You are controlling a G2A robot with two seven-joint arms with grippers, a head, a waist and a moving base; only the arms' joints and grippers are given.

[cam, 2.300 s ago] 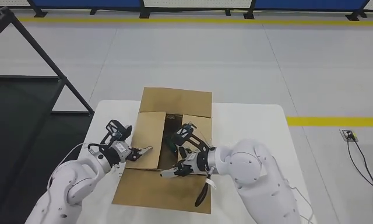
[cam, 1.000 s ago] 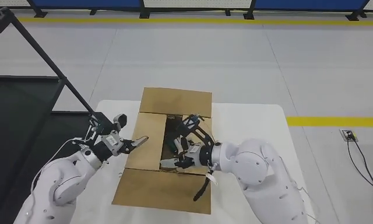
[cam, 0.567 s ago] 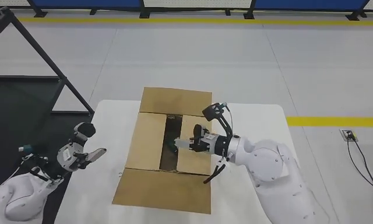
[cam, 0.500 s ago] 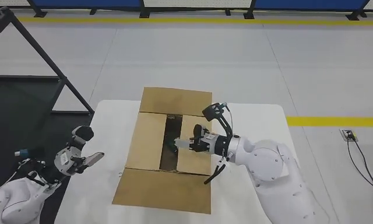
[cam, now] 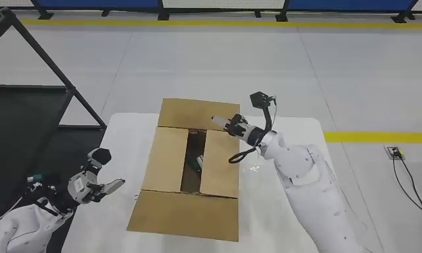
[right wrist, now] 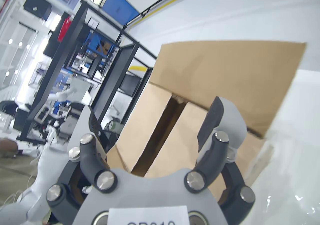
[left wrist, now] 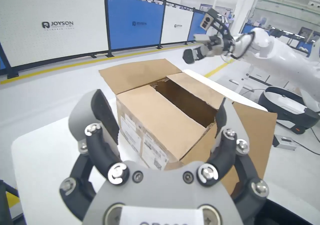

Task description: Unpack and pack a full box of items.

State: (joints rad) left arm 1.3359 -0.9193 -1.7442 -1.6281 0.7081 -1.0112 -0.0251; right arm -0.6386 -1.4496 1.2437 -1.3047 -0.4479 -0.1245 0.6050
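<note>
Lying inside the half-open box [cam: 165,162], a dark greenish item [cam: 196,163] shows.

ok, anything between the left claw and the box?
No, just bare white table between the left claw and the box, seen in the top view.
</note>
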